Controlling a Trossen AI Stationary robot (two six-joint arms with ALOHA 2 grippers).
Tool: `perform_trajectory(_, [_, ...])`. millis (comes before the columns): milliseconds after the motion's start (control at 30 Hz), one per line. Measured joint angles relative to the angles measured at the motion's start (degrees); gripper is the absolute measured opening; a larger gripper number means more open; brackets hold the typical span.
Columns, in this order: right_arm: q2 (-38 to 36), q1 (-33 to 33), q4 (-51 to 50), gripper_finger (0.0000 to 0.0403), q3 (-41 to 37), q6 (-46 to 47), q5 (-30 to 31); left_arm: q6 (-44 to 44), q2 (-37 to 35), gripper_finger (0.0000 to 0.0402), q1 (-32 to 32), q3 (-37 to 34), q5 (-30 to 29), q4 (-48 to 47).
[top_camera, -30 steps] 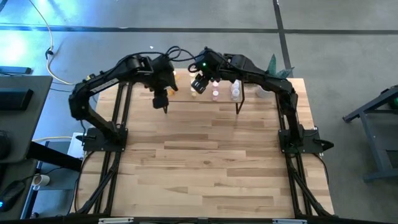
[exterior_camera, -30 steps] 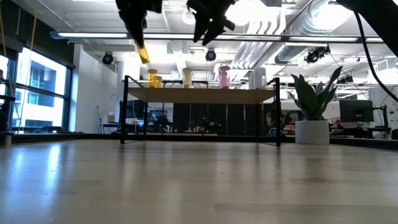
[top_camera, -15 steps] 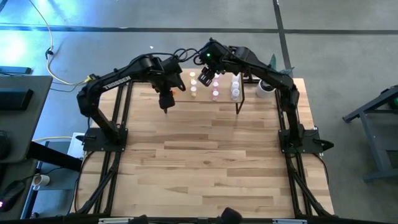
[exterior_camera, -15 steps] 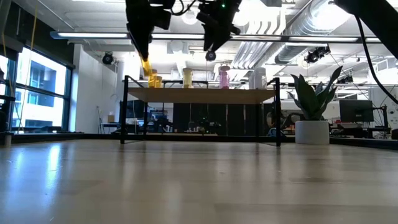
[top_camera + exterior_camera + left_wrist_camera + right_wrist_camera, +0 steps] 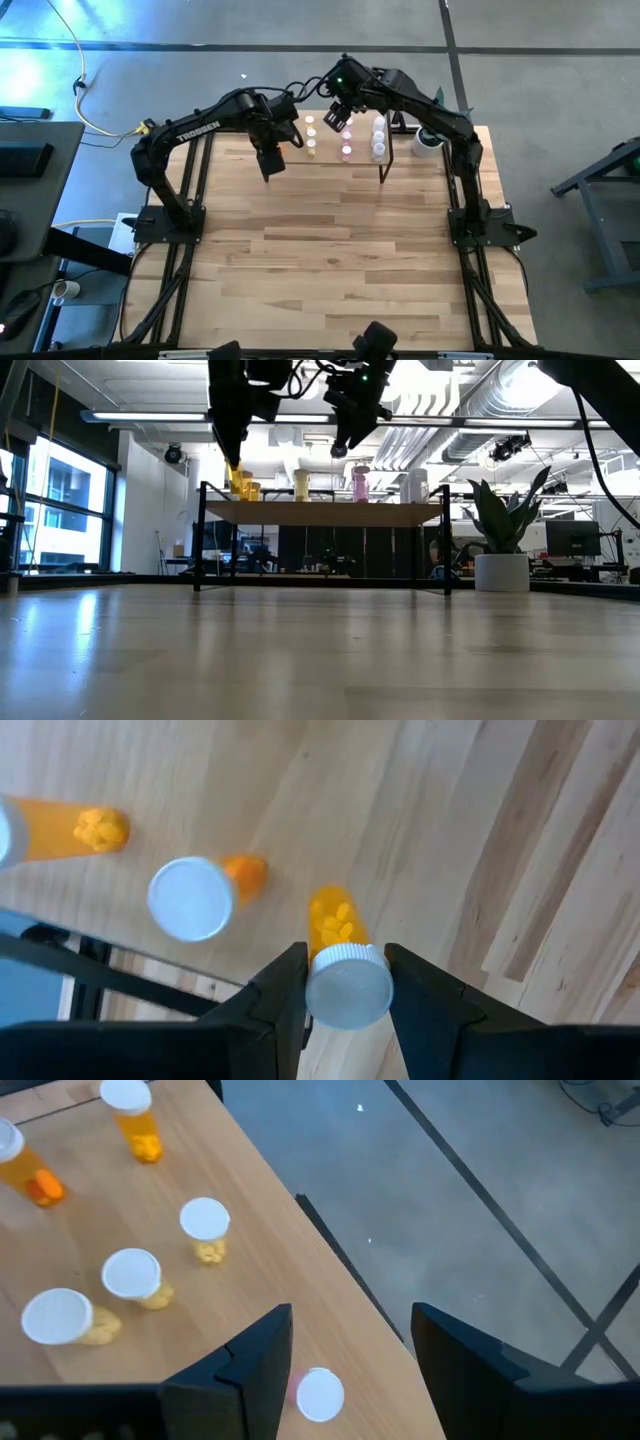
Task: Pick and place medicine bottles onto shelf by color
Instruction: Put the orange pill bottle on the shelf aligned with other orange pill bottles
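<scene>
High view, left gripper (image 5: 270,170) near shelf (image 5: 330,157) edge

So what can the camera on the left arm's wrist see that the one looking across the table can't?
Only the left wrist view shows the left gripper pinching an orange bottle by its white cap, with yellow pills inside, and two more orange bottles standing on the shelf below.

Only the low view shows the shelf's black legs, the yellow bottle, the pink bottle, the potted plant and the right gripper hanging open.

Both show the held bottle above the shelf's orange end.
</scene>
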Motion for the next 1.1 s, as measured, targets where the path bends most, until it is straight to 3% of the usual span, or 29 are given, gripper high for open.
perform_trajectory(400, [0.0, -0.5, -0.6, 0.0197, 0.0, 0.0, 0.0, -1.5, 0.0, 0.0115, 2.4, 0.0, 2.8, 1.6])
perform_trajectory(1100, [0.1, -0.5, 0.0, 0.0197, 0.0, 0.0, -0.1, -2.9, 0.7, 0.0115, 2.4, -0.1, 1.9, 1.2])
